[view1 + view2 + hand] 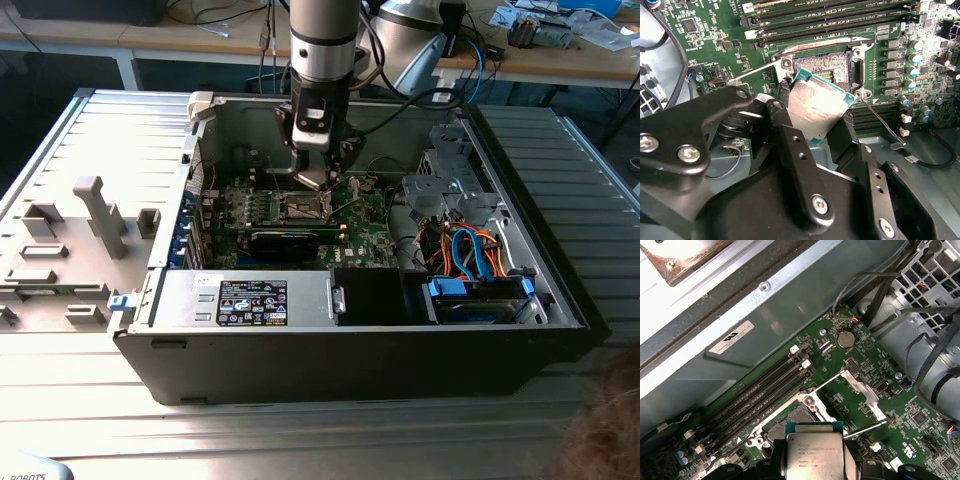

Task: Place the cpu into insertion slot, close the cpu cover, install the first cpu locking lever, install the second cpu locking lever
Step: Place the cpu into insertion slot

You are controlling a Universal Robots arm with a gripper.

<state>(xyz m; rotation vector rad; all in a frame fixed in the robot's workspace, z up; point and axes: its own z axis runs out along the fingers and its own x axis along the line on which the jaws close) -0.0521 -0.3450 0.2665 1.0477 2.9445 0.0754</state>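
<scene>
The cpu point(817, 107) is clamped by two opposite edges in the gripper point(815, 117) and hangs over the insertion slot point(826, 64), not seated in it. It is likely light, thin and rigid, with a smooth metal top and a delicate underside. Take hold at the edges only, with modest force.

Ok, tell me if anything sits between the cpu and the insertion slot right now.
Nothing visible does. The gripper holds the cpu close by the insertion slot, which the cpu partly hides in both wrist views.
</scene>
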